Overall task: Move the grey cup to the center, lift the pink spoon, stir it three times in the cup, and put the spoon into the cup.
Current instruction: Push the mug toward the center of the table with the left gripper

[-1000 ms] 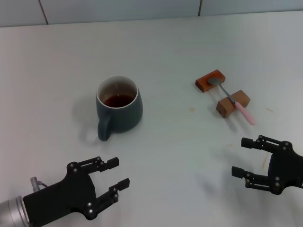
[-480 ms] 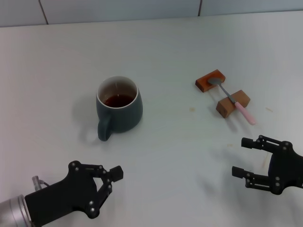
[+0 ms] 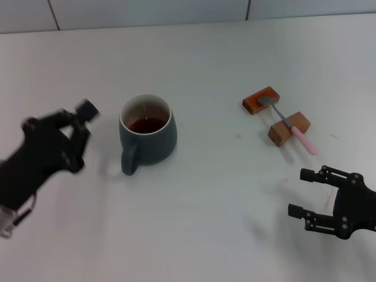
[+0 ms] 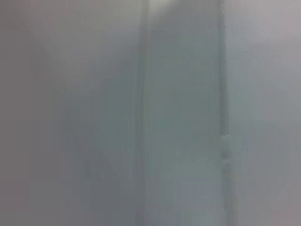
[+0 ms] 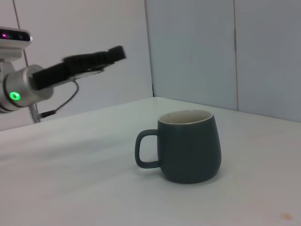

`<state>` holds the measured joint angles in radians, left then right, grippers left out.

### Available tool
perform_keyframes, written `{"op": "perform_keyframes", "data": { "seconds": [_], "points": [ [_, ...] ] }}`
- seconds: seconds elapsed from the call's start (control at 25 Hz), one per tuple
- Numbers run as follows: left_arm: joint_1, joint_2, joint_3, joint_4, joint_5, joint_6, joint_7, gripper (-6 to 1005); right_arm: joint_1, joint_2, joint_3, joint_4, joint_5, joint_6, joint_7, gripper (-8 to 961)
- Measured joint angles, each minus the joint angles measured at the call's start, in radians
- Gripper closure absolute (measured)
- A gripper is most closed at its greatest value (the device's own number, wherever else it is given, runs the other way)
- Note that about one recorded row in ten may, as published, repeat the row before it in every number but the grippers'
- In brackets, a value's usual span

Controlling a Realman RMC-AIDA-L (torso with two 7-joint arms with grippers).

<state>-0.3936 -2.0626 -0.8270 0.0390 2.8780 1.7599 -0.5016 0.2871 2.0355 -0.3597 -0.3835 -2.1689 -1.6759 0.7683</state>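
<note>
Grey cup (image 3: 147,137) stands upright on the white table (image 3: 205,205), left of centre, handle toward the near side; dark brown liquid sits low inside its cream interior. Pink spoon (image 3: 289,124) lies well to the right, bridging two brown blocks (image 3: 275,116), bowl on the far block, pink handle past the near one. Left gripper (image 3: 81,120) is raised above the table, left of the cup, not touching it, jaws narrow. Right gripper (image 3: 304,194) hovers near right, jaws wide, holding nothing.

Grey cup (image 5: 189,146) upright on table (image 5: 70,188); left tool (image 5: 110,54) raised beyond it.
</note>
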Motion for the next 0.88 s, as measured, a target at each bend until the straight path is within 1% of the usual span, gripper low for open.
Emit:
{"op": "perform_keyframes", "data": {
  "seconds": [0.12,0.24,0.28,0.32,0.36,0.6,0.72,0.76,0.8,0.88],
  "points": [
    [-0.008,-0.001,-0.103,-0.004,0.000,-0.136,0.149,1001,0.000,0.000,0.000,0.000,0.000,0.000,0.000,180],
    [-0.016,-0.004,-0.163,-0.013,0.001,-0.267,0.284,1001,0.000,0.000,0.001,0.000,0.003,0.001,0.000,180],
    [-0.016,-0.006,-0.193,-0.036,0.001,-0.358,0.388,1001,-0.002,0.000,0.001,0.000,0.004,0.001,0.000,180],
    [-0.016,-0.006,-0.193,-0.036,0.001,-0.358,0.388,1001,-0.002,0.000,0.001,0.000,0.004,0.001,0.000,180],
    [-0.014,-0.007,-0.200,-0.051,0.001,-0.393,0.432,1001,-0.004,0.000,0.002,0.000,0.005,0.001,0.000,180],
    [0.032,-0.010,-0.194,-0.197,0.010,-0.579,0.648,1001,-0.005,0.000,0.004,0.000,0.008,0.001,0.000,180],
    [0.054,-0.011,-0.194,-0.265,0.011,-0.673,0.697,1001,-0.003,0.000,0.004,0.000,0.008,0.002,0.000,181],
    [0.054,-0.011,-0.194,-0.265,0.011,-0.673,0.697,1001,-0.002,0.000,0.004,0.000,0.008,0.002,0.000,181],
    [0.068,-0.013,-0.194,-0.312,0.011,-0.732,0.724,1001,-0.002,0.000,0.004,0.000,0.008,0.002,0.000,181],
    [0.074,-0.014,-0.193,-0.336,0.011,-0.757,0.733,1001,0.000,0.001,0.005,0.000,0.008,0.003,0.000,181]
  ]
}}
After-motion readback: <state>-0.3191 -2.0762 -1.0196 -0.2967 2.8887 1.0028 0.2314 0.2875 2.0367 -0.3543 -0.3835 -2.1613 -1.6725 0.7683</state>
